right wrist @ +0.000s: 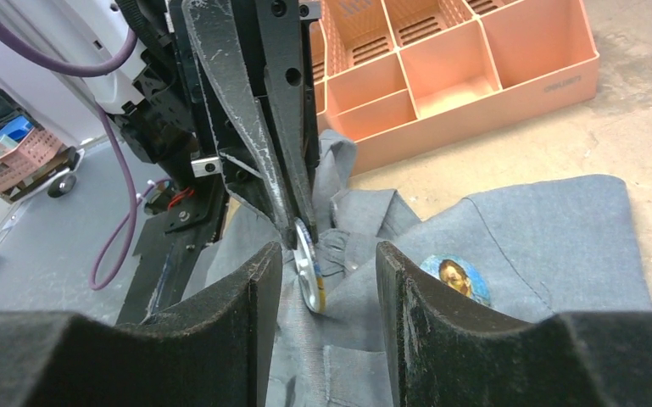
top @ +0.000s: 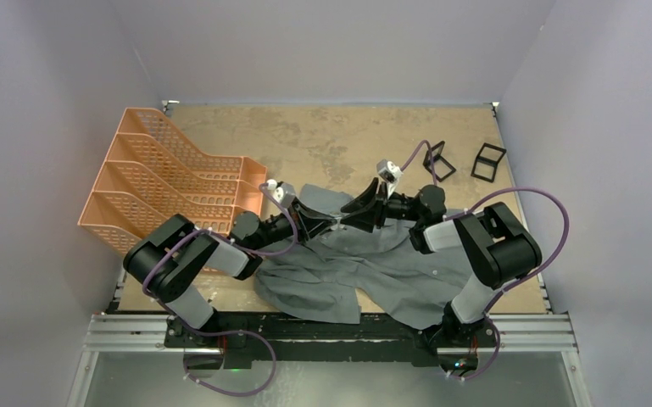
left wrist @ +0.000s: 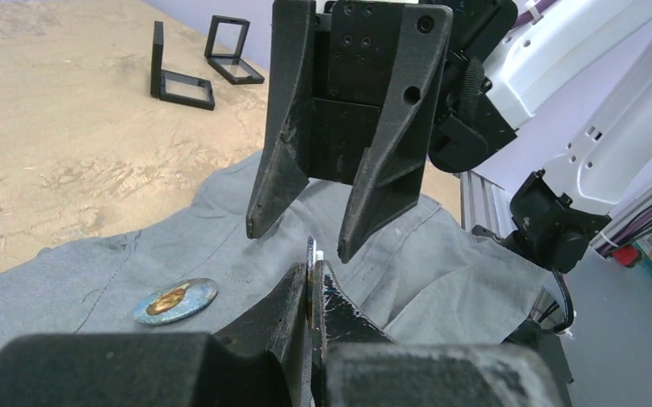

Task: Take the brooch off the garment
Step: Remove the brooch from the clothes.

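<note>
The garment (top: 373,271), a grey shirt, lies crumpled on the table in front of both arms. My left gripper (left wrist: 312,273) is shut on a round brooch (left wrist: 311,253), held edge-on just above the cloth. In the right wrist view this brooch (right wrist: 308,273) shows its metal back, and the garment (right wrist: 551,229) puckers up toward it. My right gripper (right wrist: 326,250) is open, its fingers either side of the brooch without touching it. A second round brooch (left wrist: 175,300) with a portrait lies flat on the shirt, to the right of my right gripper's fingers in the right wrist view (right wrist: 455,277).
An orange divided file rack (top: 169,182) stands at the left, close beside the shirt (right wrist: 441,68). Two small black frames (top: 439,161) (top: 489,161) stand at the far right. Bare tan tabletop (top: 331,136) lies beyond the shirt.
</note>
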Action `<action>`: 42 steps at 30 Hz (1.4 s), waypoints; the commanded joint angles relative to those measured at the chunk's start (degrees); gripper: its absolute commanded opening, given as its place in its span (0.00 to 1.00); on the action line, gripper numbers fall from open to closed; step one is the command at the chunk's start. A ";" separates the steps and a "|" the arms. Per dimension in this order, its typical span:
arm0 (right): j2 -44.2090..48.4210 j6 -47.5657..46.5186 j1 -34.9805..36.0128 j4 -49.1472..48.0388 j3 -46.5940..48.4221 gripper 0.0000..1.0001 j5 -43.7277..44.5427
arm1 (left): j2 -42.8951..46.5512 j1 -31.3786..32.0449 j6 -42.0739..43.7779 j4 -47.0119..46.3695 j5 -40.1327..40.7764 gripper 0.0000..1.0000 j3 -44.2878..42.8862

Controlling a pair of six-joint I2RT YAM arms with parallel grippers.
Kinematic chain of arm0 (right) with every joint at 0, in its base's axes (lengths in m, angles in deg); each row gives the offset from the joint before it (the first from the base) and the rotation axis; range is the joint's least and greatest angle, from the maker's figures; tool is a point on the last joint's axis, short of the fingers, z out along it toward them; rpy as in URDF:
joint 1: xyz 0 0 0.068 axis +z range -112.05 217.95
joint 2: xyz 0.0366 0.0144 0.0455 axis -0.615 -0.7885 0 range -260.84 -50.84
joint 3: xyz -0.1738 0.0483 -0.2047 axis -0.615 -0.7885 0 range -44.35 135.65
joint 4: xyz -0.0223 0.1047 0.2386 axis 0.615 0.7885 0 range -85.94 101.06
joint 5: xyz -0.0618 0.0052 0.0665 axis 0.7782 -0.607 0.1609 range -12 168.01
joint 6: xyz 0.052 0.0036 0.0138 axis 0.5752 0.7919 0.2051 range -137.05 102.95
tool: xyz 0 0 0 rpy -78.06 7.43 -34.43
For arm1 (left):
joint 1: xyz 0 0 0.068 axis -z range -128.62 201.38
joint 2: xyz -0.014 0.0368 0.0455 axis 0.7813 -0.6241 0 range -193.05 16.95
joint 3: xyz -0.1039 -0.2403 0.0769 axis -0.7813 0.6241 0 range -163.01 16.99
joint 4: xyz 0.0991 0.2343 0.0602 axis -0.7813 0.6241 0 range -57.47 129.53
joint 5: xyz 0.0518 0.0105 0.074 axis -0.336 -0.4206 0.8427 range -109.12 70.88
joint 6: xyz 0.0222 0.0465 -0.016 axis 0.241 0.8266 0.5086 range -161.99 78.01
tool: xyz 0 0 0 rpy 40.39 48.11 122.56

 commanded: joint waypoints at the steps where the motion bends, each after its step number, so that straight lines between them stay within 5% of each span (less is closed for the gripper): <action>1: 0.19 -0.91 0.95 -28.88 0.26 0.47 1.15 | 1.05 0.07 -1.20 -17.12 2.20 0.00 0.80; 32: 2.36 8.74 1.67 -28.88 3.67 0.52 13.49 | 4.61 -2.26 -3.65 -17.11 8.64 0.00 -4.19; 42: 2.97 8.84 2.08 -28.83 4.18 0.46 13.17 | 5.49 -1.29 -4.51 -17.12 8.49 0.00 -5.36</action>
